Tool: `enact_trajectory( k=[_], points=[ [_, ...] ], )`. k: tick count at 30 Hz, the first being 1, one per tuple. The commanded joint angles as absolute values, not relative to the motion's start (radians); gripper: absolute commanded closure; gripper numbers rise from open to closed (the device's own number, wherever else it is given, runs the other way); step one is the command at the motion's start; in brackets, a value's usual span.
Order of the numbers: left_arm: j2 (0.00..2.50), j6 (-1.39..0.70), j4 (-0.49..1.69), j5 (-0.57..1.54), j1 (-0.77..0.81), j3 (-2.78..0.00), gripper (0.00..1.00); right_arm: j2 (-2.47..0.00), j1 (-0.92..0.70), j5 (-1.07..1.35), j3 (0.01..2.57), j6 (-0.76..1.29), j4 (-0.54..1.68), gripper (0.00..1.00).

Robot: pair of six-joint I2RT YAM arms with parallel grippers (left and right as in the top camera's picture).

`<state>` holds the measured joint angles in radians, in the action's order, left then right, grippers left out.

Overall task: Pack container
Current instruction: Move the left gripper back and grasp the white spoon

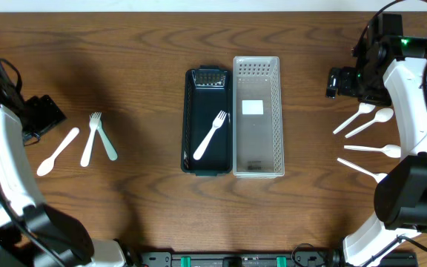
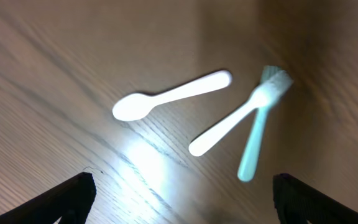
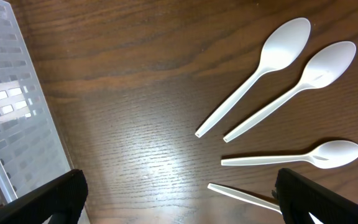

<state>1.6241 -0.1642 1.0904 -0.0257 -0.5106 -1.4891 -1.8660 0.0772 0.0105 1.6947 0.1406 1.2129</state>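
Dark container (image 1: 197,111): centre of the worktop; long axis running from far edge to near edge; one white fork (image 1: 210,135) lies slantwise inside, tines toward the far edge.

Clear slatted basket (image 1: 258,141): touching the container's right side, parallel to it; no cutlery in it.

Left-side cutlery: white spoon (image 1: 58,150), loose white fork (image 1: 90,139) and pale green fork (image 1: 107,142), between the left edge and the container; the two forks overlap at the tines, handles splaying toward the near edge.

Right-side cutlery: paired white spoons (image 1: 354,119) side by side, a third spoon (image 1: 374,150) nearer the near edge, and a slim white utensil (image 1: 358,167) whose head is hidden under the arm; all near the right edge.

Left gripper (image 1: 44,116): jaws spread wide, nothing held; it hovers close to the left edge, just beside the white spoon on its far-left side; the wrist view frames all three left-side pieces between the fingertips.

Right gripper (image 1: 341,81): jaws spread wide, nothing held; it hangs between the basket and the paired spoons, toward the far edge.

Deciding relation: each arm is plainly nearer its own cluster; the white spoon lies on a slant, bowl toward the near-left corner and handle toward the far right, so the left jaws would likely have to close across that slanted handle; the paired spoons point their handles back toward the container, bowls toward the far-right corner.

Progress: judged early; one piece packed, seven out on the wood.
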Motion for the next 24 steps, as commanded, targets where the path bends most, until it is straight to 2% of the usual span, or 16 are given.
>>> enact_trajectory(
  k=[1, 6, 9, 16, 19, 21, 24],
  points=[
    [1.691, -0.518, 1.119, -0.007, -0.548, -1.464, 0.08, -1.848, 0.072, 0.005, 1.705, 0.126, 1.216, 0.01],
    [1.775, -1.28, 1.213, 0.039, -0.551, -1.426, 0.07, -1.848, 0.072, 0.012, 1.705, 0.126, 1.22, 0.01],
    [1.799, -1.53, 1.19, 0.131, -0.551, -1.408, 0.07, -1.848, 0.072, 0.028, 1.705, 0.134, 1.232, 0.01],
    [1.824, -1.605, 1.007, 0.068, -0.551, -1.408, 0.07, -1.848, 0.072, 0.03, 1.705, 0.139, 1.252, 0.01],
    [1.829, -1.655, 0.986, 0.005, -0.552, -1.408, 0.09, -1.848, 0.072, 0.03, 1.705, 0.145, 1.261, 0.01],
    [1.837, -1.659, 0.986, -0.039, -0.551, -1.408, 0.14, -1.848, 0.072, 0.03, 1.705, 0.148, 1.265, 0.01],
    [1.861, -1.659, 0.992, -0.053, -0.558, -1.407, 0.14, -1.848, 0.072, 0.03, 1.705, 0.161, 1.267, 0.01]
  ],
)
